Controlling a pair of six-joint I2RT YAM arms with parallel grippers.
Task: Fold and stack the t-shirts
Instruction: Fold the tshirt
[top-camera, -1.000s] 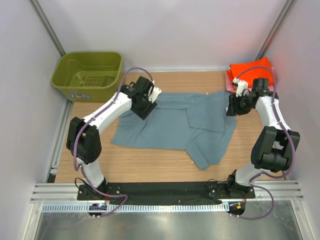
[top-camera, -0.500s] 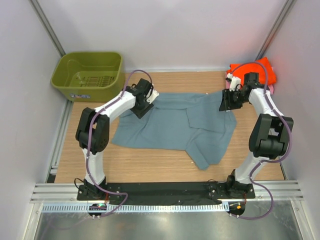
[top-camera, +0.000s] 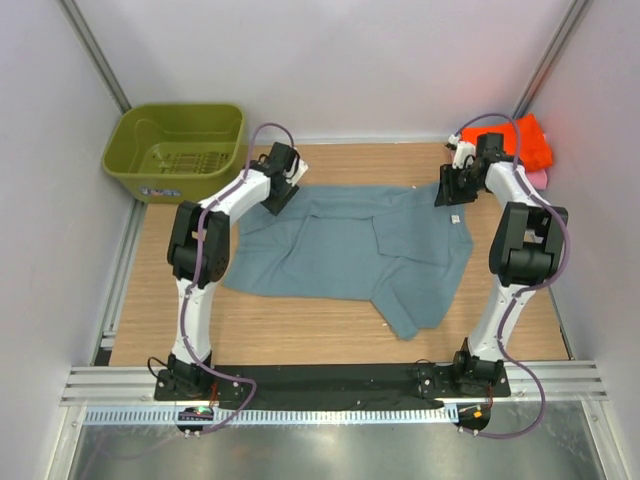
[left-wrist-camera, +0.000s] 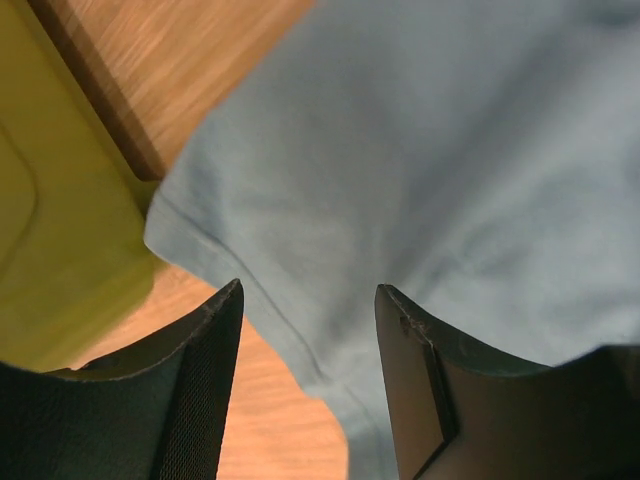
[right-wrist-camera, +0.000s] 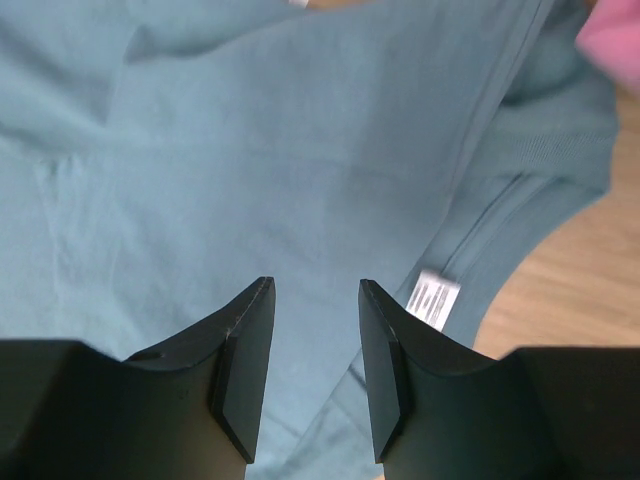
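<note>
Blue-grey t-shirt (top-camera: 350, 245) lay spread mid-way on the table (top-camera: 300, 325)
Left gripper (left-wrist-camera: 310, 300) at its 10 o'clock corner and right gripper (right-wrist-camera: 315, 290) at 2 o'clock stood with jaws wide, holding nothing; each should pinch the hem deeply

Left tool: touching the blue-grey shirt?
Cannot tell. The left wrist view shows the open left tool over the blue-grey shirt hem, but not whether it reaches the cloth. The top view hides its tips.
</note>
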